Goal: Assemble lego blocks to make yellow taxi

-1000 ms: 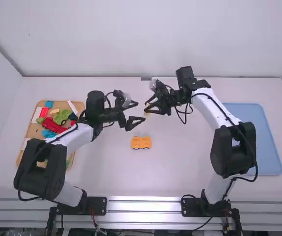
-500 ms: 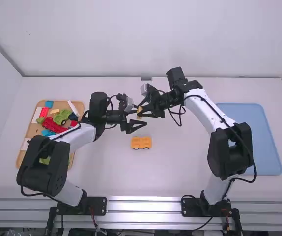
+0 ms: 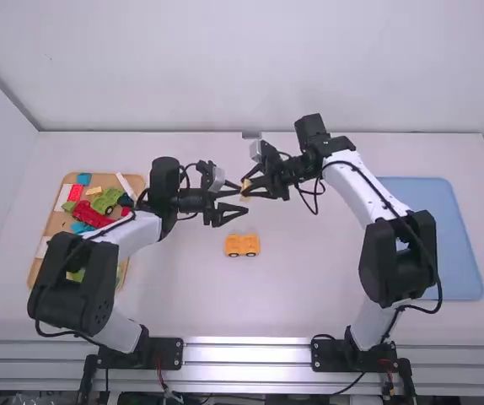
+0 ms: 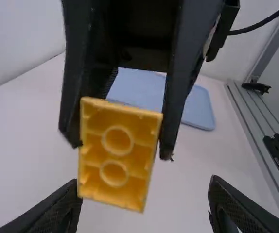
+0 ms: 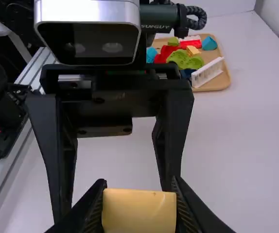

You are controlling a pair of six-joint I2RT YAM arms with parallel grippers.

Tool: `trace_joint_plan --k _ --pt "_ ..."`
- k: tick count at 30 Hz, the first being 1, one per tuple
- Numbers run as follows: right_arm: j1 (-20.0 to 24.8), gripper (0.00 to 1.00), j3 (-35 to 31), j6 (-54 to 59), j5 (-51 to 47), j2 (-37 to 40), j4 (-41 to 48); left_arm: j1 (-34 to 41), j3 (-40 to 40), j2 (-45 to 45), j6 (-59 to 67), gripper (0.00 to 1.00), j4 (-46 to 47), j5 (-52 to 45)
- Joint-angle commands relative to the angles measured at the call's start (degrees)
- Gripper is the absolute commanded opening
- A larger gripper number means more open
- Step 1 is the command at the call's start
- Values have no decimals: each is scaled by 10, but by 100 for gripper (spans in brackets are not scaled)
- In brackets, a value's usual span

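Observation:
My right gripper [image 3: 250,187] is shut on a small yellow block [image 3: 245,193], facing my left gripper [image 3: 242,200], which stands open above the middle of the table. In the left wrist view the block [image 4: 115,154] shows two round rings on its face; my left gripper [image 4: 144,185] has its fingers spread wide on either side of it. The right wrist view has my right gripper [image 5: 139,196] clamping the block [image 5: 139,212], with the left gripper's spread fingers beyond. An orange-yellow car body [image 3: 243,245] with dark wheels rests on the table, nearer the arm bases.
A wooden tray [image 3: 132,179] at the left holds several red, green, blue and white pieces, partly under the left arm. On the right lies a blue tray [image 3: 449,236], beside the right arm. The back wall [image 3: 250,67] rises behind the table.
The right gripper has carried the block left to the left gripper's fingers, then drawn back slightly right. The left gripper has shifted only a little. The car body has stayed in place.

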State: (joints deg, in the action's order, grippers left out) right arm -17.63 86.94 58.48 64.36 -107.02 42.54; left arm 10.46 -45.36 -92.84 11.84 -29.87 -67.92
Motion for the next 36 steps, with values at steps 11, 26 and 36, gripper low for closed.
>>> trace_joint_plan --k 11,26,36 --pt "-7 20 6 1 3 13 3 5 -3 0 5 34 -8 -16" --pt "42 87 5 -180 150 14 -171 8 -3 0 -111 4 -191 69" --pt "21 77 4 -145 151 14 -177 8 -3 0 -151 7 -231 69"
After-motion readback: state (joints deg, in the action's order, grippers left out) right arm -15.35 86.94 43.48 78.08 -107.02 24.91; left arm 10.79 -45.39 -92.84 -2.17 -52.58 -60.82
